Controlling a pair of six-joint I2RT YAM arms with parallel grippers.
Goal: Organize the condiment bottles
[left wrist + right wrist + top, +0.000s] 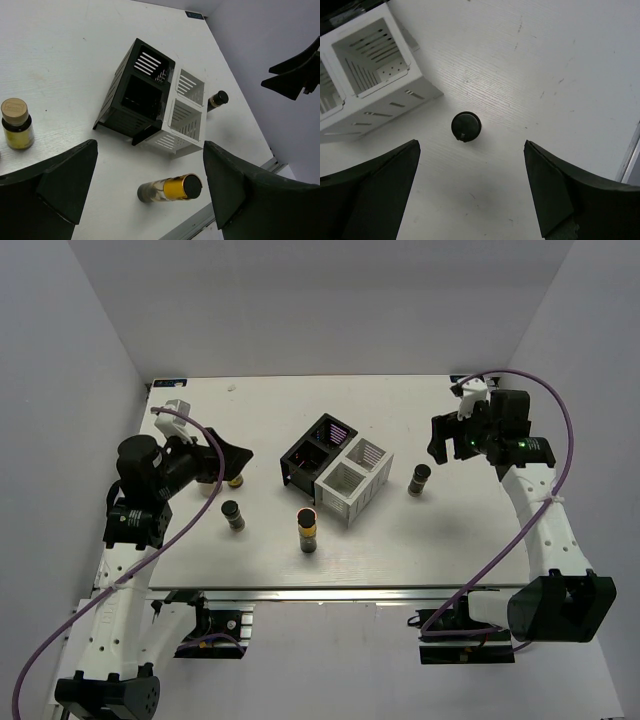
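**Right hand poised over lone bottle beside the rack**

From my remote station, the right hand [441,440] hangs over the right side of the white bench [500,550]. Its two black fingers [375,190] are spread wide and hold nothing. Directly beneath it stands a small cylindrical condiment bottle with a round black cap [466,126], which I see end-on through the right wrist camera. Its long axis is vertical, pointing up at the lens. The cap sits centred in the gap, just ahead of the fingertips. The bottle stands just to the right of the slotted square-compartment rack, half black and half white [335,468], near its white side but not touching it.

The left hand [230,460] is also spread and empty, over the left side of the bench. Four more bottles stand nearer to it:

- a yellow-banded bottle with a dark cap [308,530], in front of the rack;
- a dark-capped olive bottle [234,515], further left;
- two more bottles [236,481], partly hidden under the hand.

All five stand upright, and none is in a compartment yet.

In my judgement the right arm is the one to take the lone bottle. That calls for a straight descent along the bottle's axis, with the fingers closing on its sides, and then a short carry left to a white compartment. The risk I see is one finger catching the rack's white wall.
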